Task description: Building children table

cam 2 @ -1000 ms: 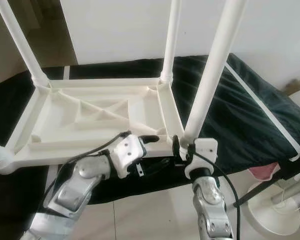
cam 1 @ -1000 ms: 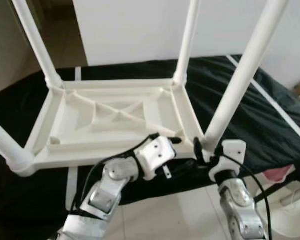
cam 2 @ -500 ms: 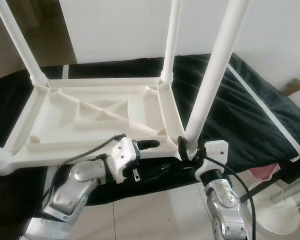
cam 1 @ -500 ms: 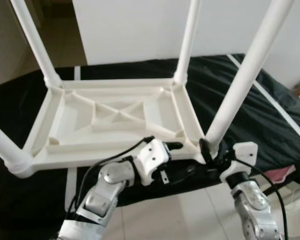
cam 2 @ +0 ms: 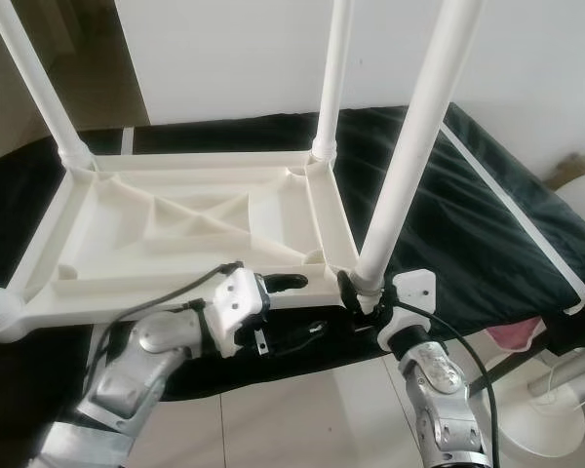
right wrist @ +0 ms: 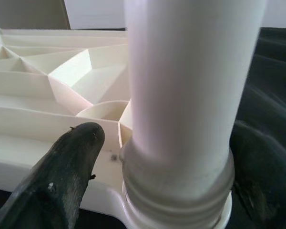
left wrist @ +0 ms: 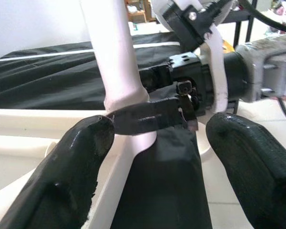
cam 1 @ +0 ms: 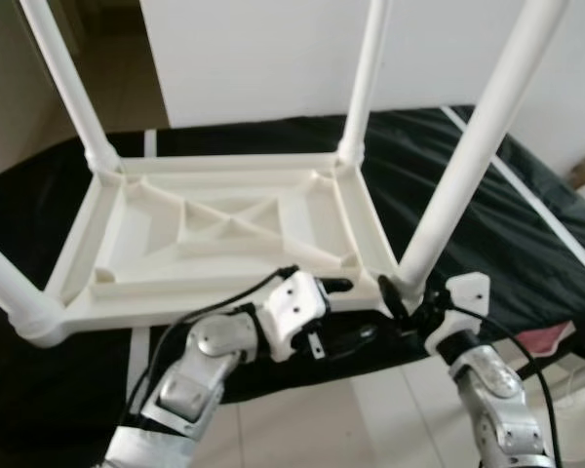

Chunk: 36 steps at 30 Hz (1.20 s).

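A white plastic children's table [cam 1: 224, 229] lies upside down on a black-covered bed, its legs pointing up. My right gripper [cam 1: 407, 292] is at the base of the near right leg [cam 1: 468, 166], with a finger [right wrist: 62, 176] on each side of the leg's threaded collar [right wrist: 176, 191], open around it. My left gripper [cam 1: 346, 310] is at the near rim just left of that corner. It is open, with one finger [cam 2: 291, 283] over the rim and the other out in front of it. In the left wrist view its fingers [left wrist: 76, 162] stand wide apart, facing the leg's base and the right gripper.
The black bed cover [cam 1: 526, 234] spreads out to the right of the table. Pale tiled floor [cam 2: 302, 419] lies below the bed's near edge. A round white stand base [cam 2: 556, 429] and something pink [cam 2: 512, 333] sit at the lower right. A white wall rises behind.
My right wrist swung out to the right around the leg's base, then partly back left. My left gripper shifted a little left along the near rim. The table stayed put.
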Tool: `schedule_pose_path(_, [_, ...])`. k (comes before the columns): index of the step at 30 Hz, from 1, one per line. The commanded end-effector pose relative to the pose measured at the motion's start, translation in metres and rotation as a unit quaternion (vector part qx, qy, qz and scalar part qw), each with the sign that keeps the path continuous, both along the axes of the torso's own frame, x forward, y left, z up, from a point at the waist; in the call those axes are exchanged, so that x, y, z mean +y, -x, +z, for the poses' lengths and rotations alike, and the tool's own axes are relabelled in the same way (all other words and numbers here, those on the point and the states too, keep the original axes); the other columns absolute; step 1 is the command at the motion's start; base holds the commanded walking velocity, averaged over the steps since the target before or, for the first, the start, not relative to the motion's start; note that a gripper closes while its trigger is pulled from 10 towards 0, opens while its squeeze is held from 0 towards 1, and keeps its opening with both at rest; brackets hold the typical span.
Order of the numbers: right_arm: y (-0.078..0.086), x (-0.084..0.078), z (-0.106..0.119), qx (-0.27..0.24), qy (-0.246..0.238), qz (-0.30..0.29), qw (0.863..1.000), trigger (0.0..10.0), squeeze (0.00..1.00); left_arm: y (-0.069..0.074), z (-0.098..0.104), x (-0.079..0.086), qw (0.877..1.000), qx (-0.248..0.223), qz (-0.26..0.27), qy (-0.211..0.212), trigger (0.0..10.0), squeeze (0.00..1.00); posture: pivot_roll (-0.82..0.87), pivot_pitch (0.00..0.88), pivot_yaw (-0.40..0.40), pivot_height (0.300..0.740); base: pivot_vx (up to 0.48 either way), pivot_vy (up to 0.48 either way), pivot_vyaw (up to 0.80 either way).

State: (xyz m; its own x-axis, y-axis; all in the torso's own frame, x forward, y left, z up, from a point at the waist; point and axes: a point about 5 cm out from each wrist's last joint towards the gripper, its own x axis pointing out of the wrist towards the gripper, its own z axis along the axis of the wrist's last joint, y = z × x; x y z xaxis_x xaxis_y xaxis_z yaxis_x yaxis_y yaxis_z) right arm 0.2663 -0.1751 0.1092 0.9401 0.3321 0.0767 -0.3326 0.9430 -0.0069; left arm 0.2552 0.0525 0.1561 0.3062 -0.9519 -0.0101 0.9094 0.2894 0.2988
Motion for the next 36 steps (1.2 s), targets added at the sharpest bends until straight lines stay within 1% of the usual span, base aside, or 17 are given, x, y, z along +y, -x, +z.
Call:
schedule_pose_path(1, [0.0, 0.009, -0.005, 0.009, 0.0, 0.026, 1.0, 10.0, 0.0, 0.003, 0.002, -0.002, 1.0, 0.001, -0.028, -0.008, 10.0, 0.0, -0.02, 0.029, -0.047, 0.74, 0.0, 0.0, 0.0])
schedule_pose_path(2, [-0.004, 0.016, -0.004, 0.011, 0.0, 0.05, 0.999, 10.0, 0.0, 0.002, 0.004, 0.001, 1.0, 0.0, -0.027, -0.009, 10.0, 0.0, -0.01, 0.034, -0.049, 0.74, 0.0, 0.0, 0.0])
schedule_pose_path(5, [-0.005, 0.018, -0.004, 0.01, 0.0, 0.056, 0.998, 10.0, 0.0, 0.002, 0.005, 0.002, 1.0, 0.0, -0.023, -0.01, 10.0, 0.0, -0.01, 0.034, -0.049, 0.74, 0.0, 0.0, 0.0])
schedule_pose_path(6, [-0.008, 0.023, -0.003, 0.01, 0.001, 0.078, 0.997, 10.0, 0.0, 0.001, 0.003, 0.003, 1.0, 0.0, -0.021, -0.018, 10.0, 0.0, 0.0, 0.04, -0.051, 0.74, 0.0, 0.0, 0.0])
schedule_pose_path(8, [-0.008, 0.025, -0.003, 0.01, 0.0, 0.086, 0.996, 10.0, 0.0, 0.001, 0.002, 0.003, 1.0, 0.0, -0.021, -0.021, 10.0, 0.0, 0.0, 0.04, -0.051, 0.74, 0.0, 0.0, 0.0])
schedule_pose_path(13, [-0.006, 0.029, -0.003, 0.01, 0.003, 0.104, 0.994, 10.0, 0.0, 0.0, 0.003, 0.004, 1.0, -0.002, -0.017, -0.025, 10.0, 0.0, 0.01, 0.048, -0.058, 0.74, 0.0, 0.0, 0.0])
schedule_pose_path(15, [0.0, 0.032, -0.005, 0.014, 0.005, 0.121, 0.993, 10.0, 0.0, -0.001, 0.002, 0.008, 0.999, -0.005, -0.008, -0.032, 10.0, 0.0, 0.01, 0.05, -0.062, 0.74, 0.0, 0.0, 0.0])
schedule_pose_path(18, [0.002, 0.03, -0.006, 0.015, 0.008, 0.127, 0.992, 10.0, 0.0, -0.003, 0.001, 0.011, 0.999, -0.012, 0.0, -0.041, 10.0, 0.0, 0.01, 0.05, -0.062, 0.74, 0.0, 0.0, 0.0])
schedule_pose_path(24, [-0.003, 0.02, -0.005, 0.011, 0.021, 0.111, 0.994, 10.0, 0.0, -0.005, 0.002, 0.014, 0.999, -0.016, 0.01, -0.045, 10.0, 0.0, 0.0, 0.057, -0.068, 0.74, 0.0, 0.0, 0.0])
schedule_pose_path(26, [-0.003, 0.02, -0.005, 0.011, 0.021, 0.111, 0.994, 10.0, 0.0, -0.005, 0.002, 0.014, 0.999, -0.016, 0.01, -0.045, 10.0, 0.0, 0.0, 0.057, -0.068, 0.74, 0.0, 0.0, 0.0])
schedule_pose_path(28, [-0.005, 0.018, -0.003, 0.009, 0.024, 0.11, 0.994, 10.0, 0.0, -0.006, 0.002, 0.016, 0.999, -0.018, 0.014, -0.047, 10.0, 0.0, 0.0, 0.055, -0.073, 0.74, 0.0, 0.0, 0.0])
schedule_pose_path(30, [-0.012, 0.013, 0.002, 0.003, 0.032, 0.114, 0.993, 10.0, 0.0, -0.007, -0.001, 0.021, 0.998, -0.018, 0.022, -0.057, 10.0, 0.0, 0.0, 0.051, -0.08, 0.74, 0.0, 0.0, 0.0])
schedule_pose_path(33, [-0.013, 0.013, 0.004, -0.001, 0.039, 0.118, 0.992, 10.0, 0.0, -0.006, -0.004, 0.021, 0.997, -0.02, 0.024, -0.065, 10.0, 0.0, 0.0, 0.044, -0.078, 0.74, 0.0, 0.0, 0.0])
schedule_pose_path(34, [-0.015, 0.012, 0.008, -0.007, 0.045, 0.122, 0.991, 10.0, 0.0, -0.003, -0.006, 0.021, 0.997, -0.024, 0.02, -0.075, 10.0, 0.0, 0.0, 0.04, -0.078, 0.74, 0.0, 0.0, 0.0])
schedule_pose_path(36, [-0.021, 0.01, 0.014, -0.017, 0.056, 0.129, 0.99, 10.0, 0.0, -0.003, -0.009, 0.017, 0.996, -0.028, 0.03, -0.076, 10.0, 0.0, 0.0, 0.029, -0.069, 0.74, 0.0, 0.0, 0.0])
